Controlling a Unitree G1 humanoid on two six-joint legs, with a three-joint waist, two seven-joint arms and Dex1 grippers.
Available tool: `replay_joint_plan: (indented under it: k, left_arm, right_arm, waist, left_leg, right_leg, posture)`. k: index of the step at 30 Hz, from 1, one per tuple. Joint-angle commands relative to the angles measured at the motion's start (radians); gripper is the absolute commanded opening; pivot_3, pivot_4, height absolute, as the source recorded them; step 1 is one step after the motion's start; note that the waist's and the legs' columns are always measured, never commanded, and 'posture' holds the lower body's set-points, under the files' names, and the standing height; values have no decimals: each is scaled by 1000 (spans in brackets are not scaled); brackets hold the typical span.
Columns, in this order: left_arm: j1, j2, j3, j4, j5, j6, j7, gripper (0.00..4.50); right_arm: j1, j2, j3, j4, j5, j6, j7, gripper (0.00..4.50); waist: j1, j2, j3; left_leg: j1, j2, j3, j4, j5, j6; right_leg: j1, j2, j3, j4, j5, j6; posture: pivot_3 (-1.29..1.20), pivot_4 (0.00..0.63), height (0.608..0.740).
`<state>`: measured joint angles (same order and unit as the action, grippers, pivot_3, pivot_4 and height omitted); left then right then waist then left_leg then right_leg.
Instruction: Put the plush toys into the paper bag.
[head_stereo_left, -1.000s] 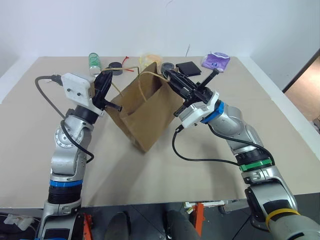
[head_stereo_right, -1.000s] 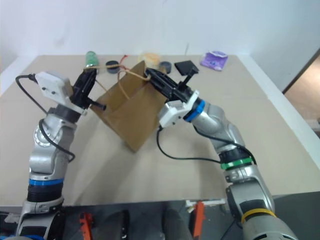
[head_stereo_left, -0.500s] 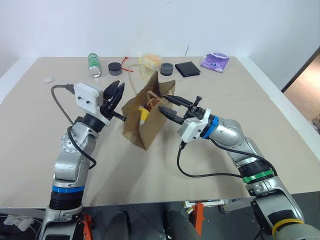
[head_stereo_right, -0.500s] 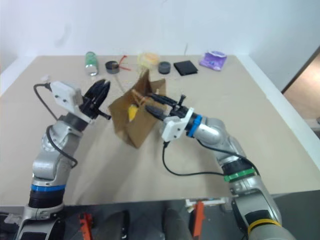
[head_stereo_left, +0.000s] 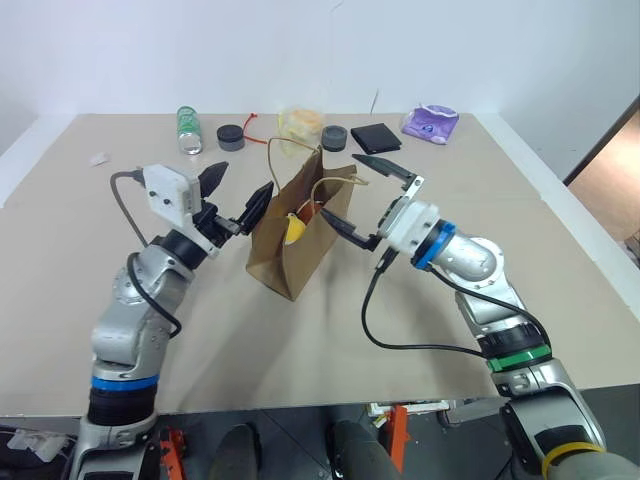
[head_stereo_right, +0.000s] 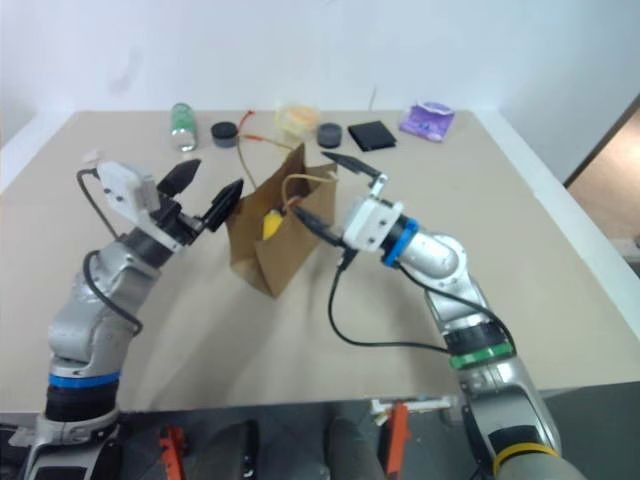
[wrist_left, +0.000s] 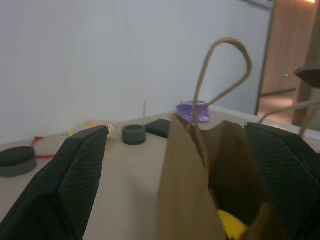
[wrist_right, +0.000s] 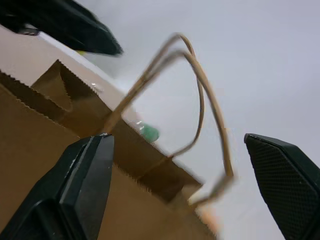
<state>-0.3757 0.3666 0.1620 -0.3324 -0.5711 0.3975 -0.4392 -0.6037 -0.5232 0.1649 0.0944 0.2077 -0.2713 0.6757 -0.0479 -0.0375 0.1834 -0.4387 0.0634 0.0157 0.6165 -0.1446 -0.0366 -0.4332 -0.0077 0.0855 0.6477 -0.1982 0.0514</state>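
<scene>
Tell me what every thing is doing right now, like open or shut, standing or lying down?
Paper bag: standing upright, mouth open, handles up.
Yellow-ended plush toy: inside the bag.
Left gripper: fingers open, beside the bag, holding nothing.
Right gripper: fingers open, beside the bag, holding nothing.
Green bottle: standing upright.
Purple pouch: lying at the table's far edge.
</scene>
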Motion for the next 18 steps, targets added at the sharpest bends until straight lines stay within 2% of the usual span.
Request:
replay_joint_plan:
  k: [1, 2, 5, 9, 13, 18]
  left_arm:
    - [26, 60, 67, -52, -115, 86, -50, 4460]
    - [35, 75, 77, -54, -142, 111, -61, 4460]
    - [96, 146, 64, -73, -155, 129, -150, 4500]
    - [149, 192, 47, -102, -161, 132, -210, 4500]
    - [185, 205, 25, -120, -114, 102, -225, 4500]
    - [183, 201, -6, -118, -32, 46, -217, 4500]
  right_arm:
    - [39, -47, -57, -114, 202, 310, 98, 4500]
    - [50, -56, -61, -134, 233, 377, 111, 4500]
    - [80, -57, -61, -192, 315, 545, 130, 3793]
    - [62, -14, -49, -271, 368, 693, 115, 1957]
    - [10, 56, -6, -258, 324, 742, 102, 75]
    - [-60, 132, 47, -173, 248, 723, 105, 75]
  waist:
    - [0, 0, 0]
    - [0, 0, 0]
    - [-2, 0, 0]
    - [-2, 0, 0]
    - [-1, 0, 0]
    - [-1, 0, 0]
  left_leg:
    - [0, 0, 0, 0, 0, 0]
    - [0, 0, 0, 0, 0, 0]
    - [0, 0, 0, 0, 0, 0]
    - [0, 0, 0, 0, 0, 0]
    - [-1, 0, 0, 0, 0, 0]
    - [-1, 0, 0, 0, 0, 0]
  right_leg:
    - [0, 0, 0, 0, 0, 0]
    - [0, 0, 0, 0, 0, 0]
    - [-1, 0, 0, 0, 0, 0]
    - [-2, 0, 0, 0, 0, 0]
    - [-3, 0, 0, 0, 0, -1]
    - [-3, 0, 0, 0, 0, -1]
  posture:
    - [0, 150, 740]
    - [0, 150, 740]
    - [0, 150, 740]
    - [0, 150, 740]
    - [0, 150, 740]
    - [0, 150, 740]
